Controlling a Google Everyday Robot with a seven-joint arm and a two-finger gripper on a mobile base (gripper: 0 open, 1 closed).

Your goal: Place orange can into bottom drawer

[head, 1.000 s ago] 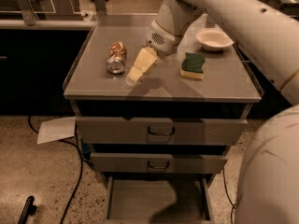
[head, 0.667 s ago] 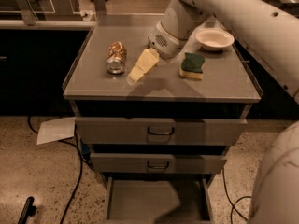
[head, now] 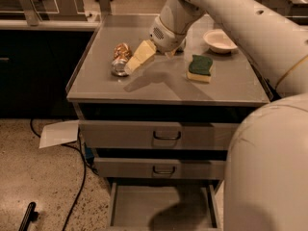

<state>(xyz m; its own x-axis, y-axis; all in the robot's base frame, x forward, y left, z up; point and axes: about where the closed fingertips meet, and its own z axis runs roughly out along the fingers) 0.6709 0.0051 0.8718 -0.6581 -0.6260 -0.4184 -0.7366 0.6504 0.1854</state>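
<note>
Hanging beside the orange can (head: 119, 57) near the left edge of the cabinet top (head: 159, 86): gripper (head: 138, 59), fully open.

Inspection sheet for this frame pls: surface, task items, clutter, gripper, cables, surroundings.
Surface: grey cabinet top, flat, holds the loose items.
Job's things: orange can lying on its side on the top; bottom drawer pulled open, nothing seen in it.
Clutter: green-and-yellow sponge; white bowl.
Gripper: gripper low over the top, right beside the orange can; contact unclear.
Cables: black cable on the floor by the cabinet.
Surroundings: two upper drawers shut; sheet of paper on the floor.
</note>
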